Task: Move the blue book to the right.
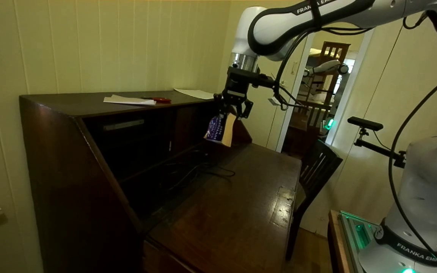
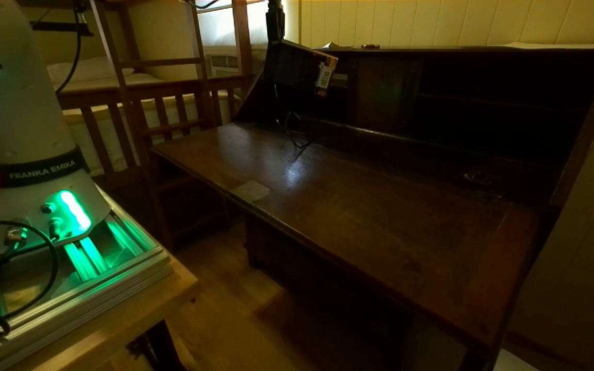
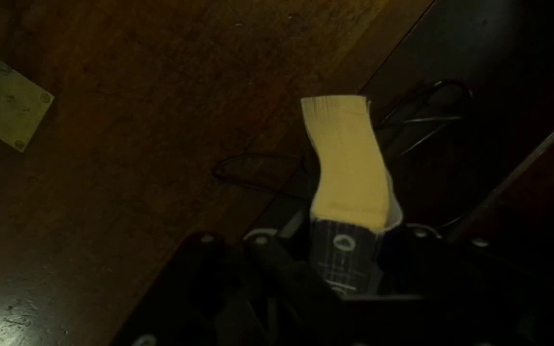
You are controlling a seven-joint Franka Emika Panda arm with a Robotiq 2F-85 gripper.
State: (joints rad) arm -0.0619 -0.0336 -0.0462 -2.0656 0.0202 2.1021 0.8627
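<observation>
One blue book (image 1: 219,129) hangs in my gripper (image 1: 230,110), jaws pinched on it, held above the dark wooden desktop (image 1: 241,201). I'd carry it to the right slowly and lower it square before releasing; its pages (image 3: 346,158) bow, so a gentle set-down seems wise. The wrist view is too dark for me to judge the grip fully. Below, loose black cable (image 3: 238,182) could snag. Beside the desk stands a slatted chair (image 1: 317,165); the walls (image 1: 127,45) are pale panelling.

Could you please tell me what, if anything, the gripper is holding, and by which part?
The gripper holds the book by its upper end, at the spine.
</observation>
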